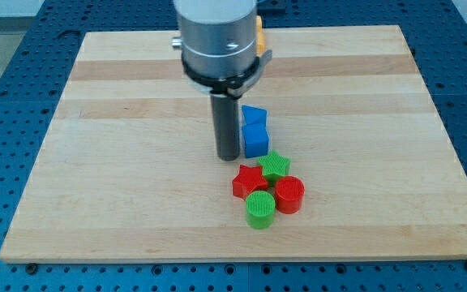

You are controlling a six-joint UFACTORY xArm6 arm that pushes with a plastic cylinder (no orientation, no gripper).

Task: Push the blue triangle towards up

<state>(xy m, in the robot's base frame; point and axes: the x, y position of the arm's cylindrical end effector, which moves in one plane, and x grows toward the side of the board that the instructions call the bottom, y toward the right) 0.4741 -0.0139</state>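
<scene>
The blue triangle (253, 115) lies near the board's middle, touching the top side of a blue cube (255, 141). My tip (228, 156) rests on the board just left of the blue cube, close beside it, below and to the left of the blue triangle. I cannot tell whether the rod touches the cube.
Below the blue cube sit a green star (275, 165), a red star (248, 181), a red cylinder (289, 195) and a green cylinder (259, 209), packed together. A yellow block (259, 39) shows partly behind the arm's body at the view's top. The wooden board (120, 162) ends on a blue perforated table.
</scene>
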